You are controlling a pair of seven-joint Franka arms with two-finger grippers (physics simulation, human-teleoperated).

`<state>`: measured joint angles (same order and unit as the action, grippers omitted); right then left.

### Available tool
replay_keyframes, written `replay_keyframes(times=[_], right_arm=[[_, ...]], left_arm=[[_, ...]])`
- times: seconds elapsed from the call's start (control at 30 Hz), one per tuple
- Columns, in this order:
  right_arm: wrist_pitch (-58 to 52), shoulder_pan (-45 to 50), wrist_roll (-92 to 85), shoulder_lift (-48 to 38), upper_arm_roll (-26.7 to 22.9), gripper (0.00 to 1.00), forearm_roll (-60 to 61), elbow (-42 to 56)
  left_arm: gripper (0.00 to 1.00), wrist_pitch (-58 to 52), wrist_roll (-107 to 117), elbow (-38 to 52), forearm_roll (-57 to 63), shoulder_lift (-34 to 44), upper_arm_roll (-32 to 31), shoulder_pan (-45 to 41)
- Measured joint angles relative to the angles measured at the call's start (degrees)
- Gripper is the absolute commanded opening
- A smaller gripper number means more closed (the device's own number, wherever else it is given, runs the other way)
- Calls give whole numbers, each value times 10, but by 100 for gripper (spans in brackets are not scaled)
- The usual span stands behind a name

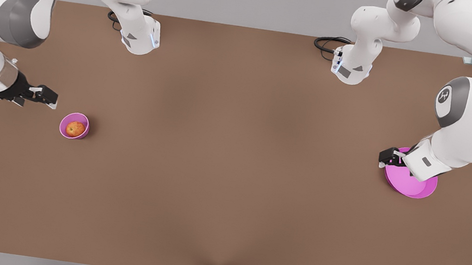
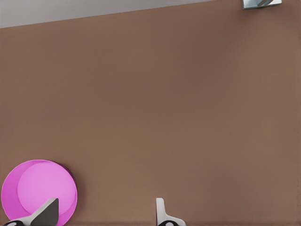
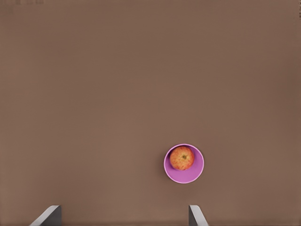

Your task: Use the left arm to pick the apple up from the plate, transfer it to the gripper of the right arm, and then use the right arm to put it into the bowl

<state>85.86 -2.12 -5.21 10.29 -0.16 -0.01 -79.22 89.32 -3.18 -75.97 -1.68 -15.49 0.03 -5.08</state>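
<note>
The brown desk carries everything. The plate lies at the front view's right, its far edge hidden under the left arm's wrist; it is bare. The left tool hangs over the plate's rim, fingers spread apart, their tips visible in the left wrist view. At the front view's left stands the bowl, with the apple resting inside it. The right tool hovers just beside the bowl, raised, its fingers wide apart and holding nothing. Black cables coil by the arm bases.
</note>
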Motion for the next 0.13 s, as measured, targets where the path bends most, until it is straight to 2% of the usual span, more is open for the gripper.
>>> replay_keyframes(times=[0.13], right_arm=[[0, 1, 2, 3, 0, 100, 0, 0]], left_arm=[[100, 0, 1, 1, 2, -4, 2, 2]])
